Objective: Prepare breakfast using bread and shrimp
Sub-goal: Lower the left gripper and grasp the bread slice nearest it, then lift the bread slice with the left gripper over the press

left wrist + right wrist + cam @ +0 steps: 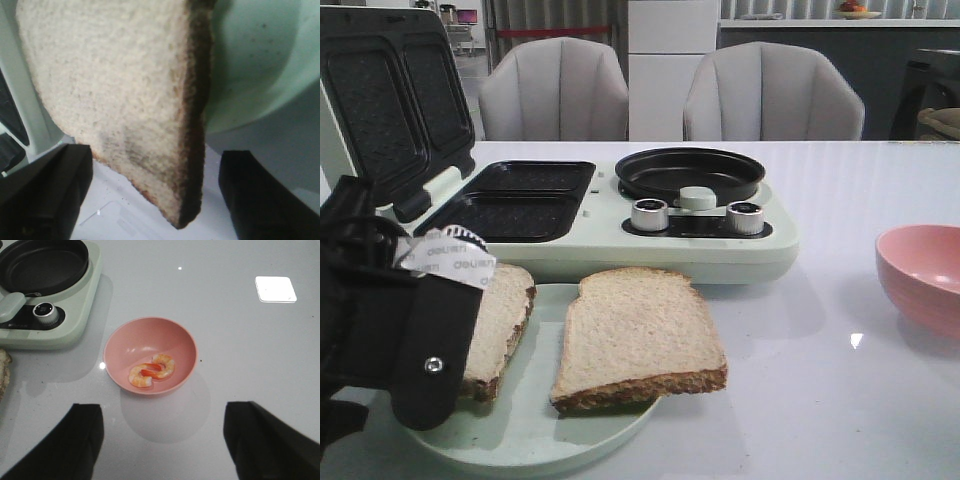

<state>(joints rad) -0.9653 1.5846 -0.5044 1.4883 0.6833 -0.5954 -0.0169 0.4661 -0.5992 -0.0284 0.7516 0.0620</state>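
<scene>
- Bread: two pale beige slices with brown crust lie on a round pale green plate (535,440) in front of the breakfast maker; the right slice (640,335) lies flat, the left slice (500,325) is partly hidden behind the left gripper.
- In the left wrist view the left slice (125,95) sits between the black fingers (45,195), which stand apart on either side without touching it; the left gripper (155,200) is released.
- Curled pinkish-orange shrimp (151,371) rest in a pink round bowl (150,335) on the glossy white table (240,340), to the right of the pale green breakfast maker (700,250) with its black round pan (690,172).
- The right gripper (162,440) hovers near the bowl, spread wide, grasping nothing.
</scene>
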